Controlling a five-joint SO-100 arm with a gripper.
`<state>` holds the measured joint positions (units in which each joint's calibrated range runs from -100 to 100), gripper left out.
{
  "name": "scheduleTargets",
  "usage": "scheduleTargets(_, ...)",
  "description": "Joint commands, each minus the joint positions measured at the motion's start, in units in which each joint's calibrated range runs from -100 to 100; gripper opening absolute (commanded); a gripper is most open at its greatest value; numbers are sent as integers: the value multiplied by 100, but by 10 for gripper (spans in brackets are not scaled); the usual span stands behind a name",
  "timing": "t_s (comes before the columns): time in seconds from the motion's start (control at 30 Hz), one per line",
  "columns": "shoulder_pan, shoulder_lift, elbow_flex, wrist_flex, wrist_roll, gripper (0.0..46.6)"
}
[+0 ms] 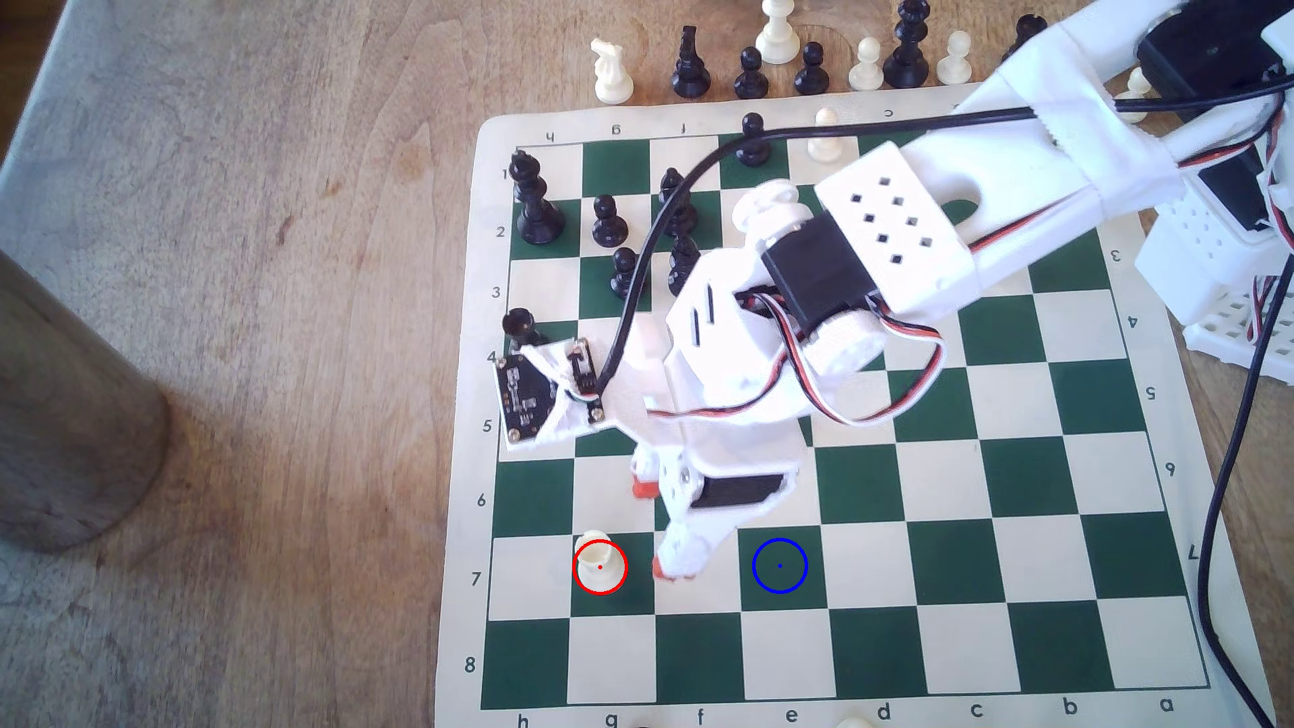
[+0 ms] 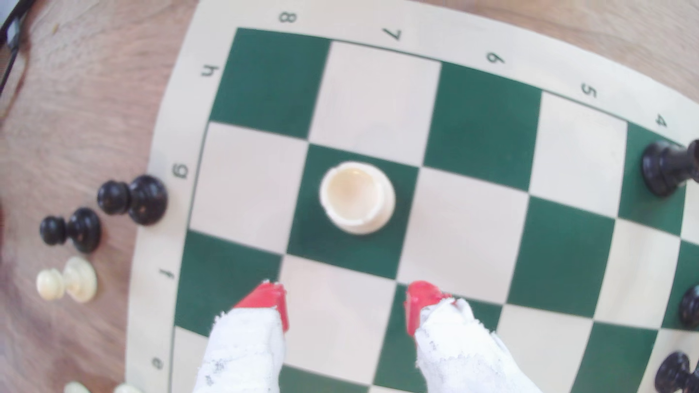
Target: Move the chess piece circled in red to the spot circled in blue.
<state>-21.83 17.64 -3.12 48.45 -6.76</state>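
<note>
The chess piece, a short cream rook (image 1: pixel 599 563) with a hollow notched top, stands upright on a dark green square inside the red ring. In the wrist view the rook (image 2: pixel 357 196) sits just ahead of my gripper (image 2: pixel 346 302), centred on the gap between the red-tipped fingers (image 2: pixel 270 302). In the exterior view my gripper (image 1: pixel 658 528) hovers one square to the right of the rook, open, holding nothing and not touching the rook. The spot (image 1: pixel 779 565), a green square with a blue ring and dot, lies bare two squares to the rook's right in that view.
Black pieces cluster at the board's (image 1: pixel 910 630) far left corner, among them a tall king (image 1: pixel 536 199) and a piece (image 1: pixel 519 327) beside the wrist camera. More pieces stand off the far edge (image 1: pixel 777 35). A wooden cylinder (image 1: pixel 70 420) stands at the left. Upright pawns (image 2: pixel 132 200) stand off the board.
</note>
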Motion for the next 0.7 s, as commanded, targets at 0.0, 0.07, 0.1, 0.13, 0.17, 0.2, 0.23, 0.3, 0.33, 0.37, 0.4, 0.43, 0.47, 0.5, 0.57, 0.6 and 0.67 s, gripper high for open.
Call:
scheduleTargets(0.0,-42,36,-758,-103,-20,170)
scheduleTargets(0.07,-35,155,-912,-152,-34,168)
scheduleTargets(0.1,-42,189,-957,-152,-34,168)
scheduleTargets(0.13,-50,214,-985,-152,-34,168)
scheduleTargets(0.17,-50,257,-1012,-152,-34,168)
scheduleTargets(0.2,-58,291,-1039,-152,-34,168)
scheduleTargets(0.23,-42,367,-1093,-168,-34,168)
scheduleTargets(0.3,-19,426,-1112,-201,-29,168)
scheduleTargets(0.33,-11,469,-1139,-209,-29,169)
scheduleTargets(0.37,-3,545,-1239,-217,-34,169)
scheduleTargets(0.4,-3,579,-1302,-234,-34,169)
scheduleTargets(0.43,-11,622,-1375,-234,-39,169)
scheduleTargets(0.47,-19,673,-1456,-234,-44,169)
scheduleTargets(0.5,-19,698,-1529,-234,-49,169)
scheduleTargets(0.57,-11,766,-1610,-299,-44,169)
scheduleTargets(0.6,5,783,-1610,-316,-34,169)
scheduleTargets(0.67,28,825,-1656,-332,-34,169)
